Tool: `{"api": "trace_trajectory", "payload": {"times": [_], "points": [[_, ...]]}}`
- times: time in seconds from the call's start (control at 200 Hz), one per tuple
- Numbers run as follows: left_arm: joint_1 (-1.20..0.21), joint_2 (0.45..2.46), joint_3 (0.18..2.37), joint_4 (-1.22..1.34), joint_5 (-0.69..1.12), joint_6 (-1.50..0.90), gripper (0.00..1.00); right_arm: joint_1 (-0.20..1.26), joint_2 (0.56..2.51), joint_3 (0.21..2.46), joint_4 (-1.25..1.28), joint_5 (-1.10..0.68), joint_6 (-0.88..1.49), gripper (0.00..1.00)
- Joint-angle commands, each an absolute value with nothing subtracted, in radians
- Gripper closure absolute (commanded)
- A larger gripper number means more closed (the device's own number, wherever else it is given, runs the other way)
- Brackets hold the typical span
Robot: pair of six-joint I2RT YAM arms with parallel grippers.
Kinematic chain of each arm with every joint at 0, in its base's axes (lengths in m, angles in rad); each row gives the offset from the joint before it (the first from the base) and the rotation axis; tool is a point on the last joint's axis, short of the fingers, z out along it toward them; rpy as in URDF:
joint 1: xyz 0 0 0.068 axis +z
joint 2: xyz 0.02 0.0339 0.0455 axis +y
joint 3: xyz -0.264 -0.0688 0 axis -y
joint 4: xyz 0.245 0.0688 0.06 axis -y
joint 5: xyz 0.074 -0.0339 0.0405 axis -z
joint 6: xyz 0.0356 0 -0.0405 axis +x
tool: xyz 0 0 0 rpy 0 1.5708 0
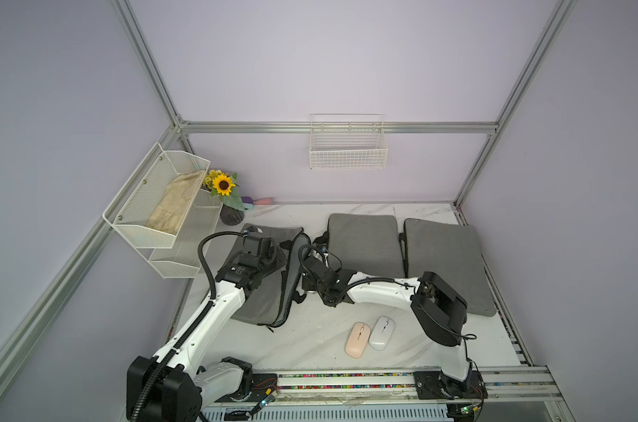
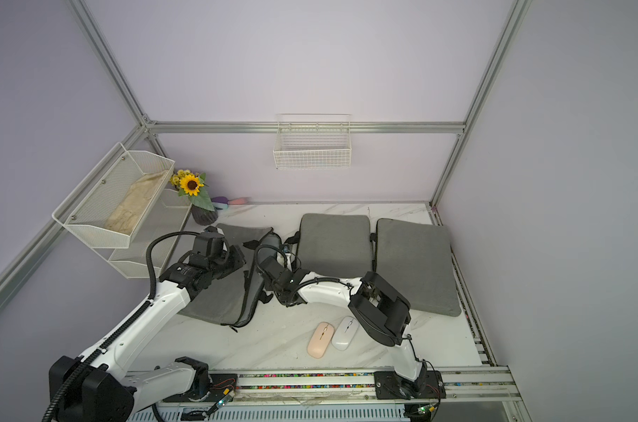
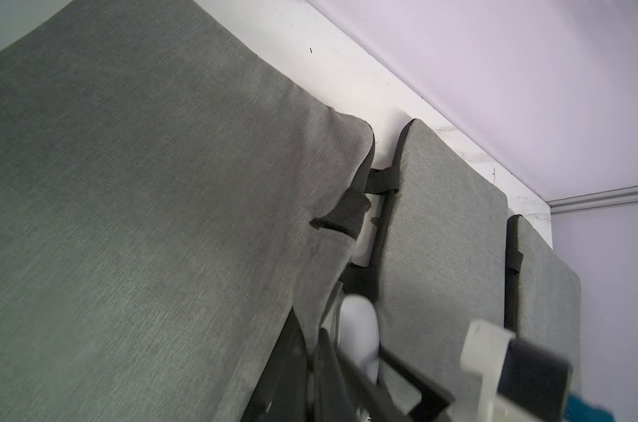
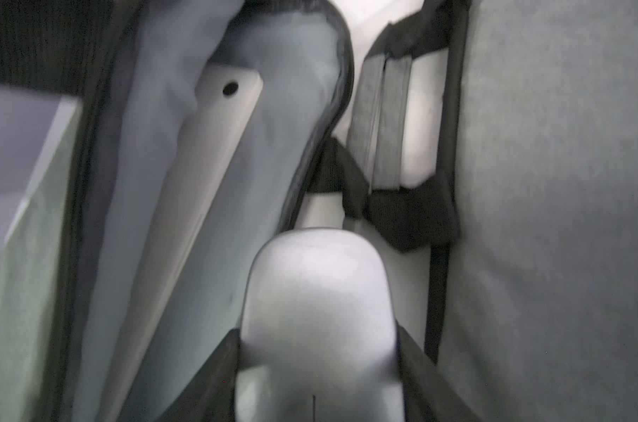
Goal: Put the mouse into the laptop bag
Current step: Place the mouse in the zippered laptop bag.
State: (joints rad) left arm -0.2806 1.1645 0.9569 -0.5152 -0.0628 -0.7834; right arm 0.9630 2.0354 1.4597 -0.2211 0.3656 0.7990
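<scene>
The open grey laptop bag (image 1: 262, 303) (image 2: 218, 299) lies at the left of the table. My left gripper (image 1: 273, 252) (image 3: 315, 365) is shut on the edge of its top flap (image 3: 127, 219) and holds it lifted. My right gripper (image 1: 307, 268) (image 4: 317, 365) is shut on a white mouse (image 4: 317, 299) (image 3: 359, 329), gripped at its sides between the dark fingers (image 4: 215, 365). The mouse's front end is at the bag's mouth, beside the pale lining (image 4: 273, 146). In both top views the arm hides the held mouse.
A pink mouse (image 1: 357, 339) and a white mouse (image 1: 382, 333) lie side by side near the front edge. Two more grey bags (image 1: 365, 244) (image 1: 445, 263) lie flat at the back right. A flower vase (image 1: 231, 213) and a mesh shelf (image 1: 156, 215) stand at the back left.
</scene>
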Motion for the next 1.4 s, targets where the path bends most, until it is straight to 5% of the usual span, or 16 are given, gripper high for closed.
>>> {"api": "trace_trajectory", "payload": {"times": [0.0, 0.59, 0.73, 1.04, 1.24, 1.395], "points": [[-0.271, 1.122, 0.922, -0.453, -0.050, -0.775, 1.00, 0.910, 2.116, 1.550, -0.160, 0.302, 0.766, 0.54], [-0.272, 1.104, 0.909, -0.433, -0.032, -0.772, 1.00, 0.801, 2.352, 1.773, 0.033, 0.091, 0.862, 0.54], [-0.272, 1.108, 0.906, -0.425, -0.031, -0.769, 1.00, 0.804, 2.383, 1.804, 0.037, 0.061, 0.889, 0.39], [-0.272, 1.098, 0.902, -0.424, -0.037, -0.770, 1.00, 0.805, 2.345, 1.761, 0.074, 0.009, 0.868, 0.24], [-0.272, 1.083, 0.897, -0.425, -0.046, -0.772, 1.00, 0.810, 2.197, 1.581, 0.126, 0.022, 0.865, 0.28], [-0.271, 1.078, 0.893, -0.421, -0.048, -0.773, 1.00, 0.813, 2.139, 1.470, 0.175, 0.038, 0.865, 0.42]]}}
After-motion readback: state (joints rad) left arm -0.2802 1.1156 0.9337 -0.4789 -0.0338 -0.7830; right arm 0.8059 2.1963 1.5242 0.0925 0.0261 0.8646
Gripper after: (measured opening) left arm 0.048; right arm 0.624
